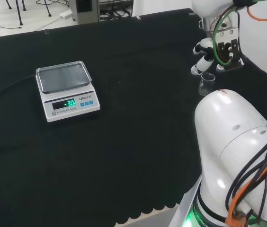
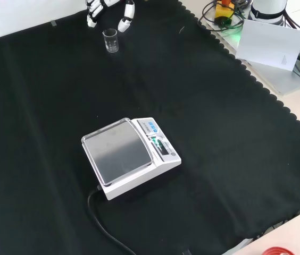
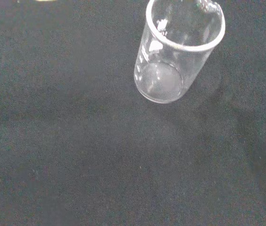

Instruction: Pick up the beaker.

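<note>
Approach step. Beaker point(image 2: 111, 41) stands upright, empty, near the cloth's point(image 2: 219, 133) far edge in the front view. Hand point(image 2: 107, 11) hovers just behind, fingers spread, holding nothing. Next: lower, close round the glass.

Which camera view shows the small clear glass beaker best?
The wrist view: the small clear glass beaker is close, rim and base plain. Head view and front view show it small, standing below the hand.
</note>
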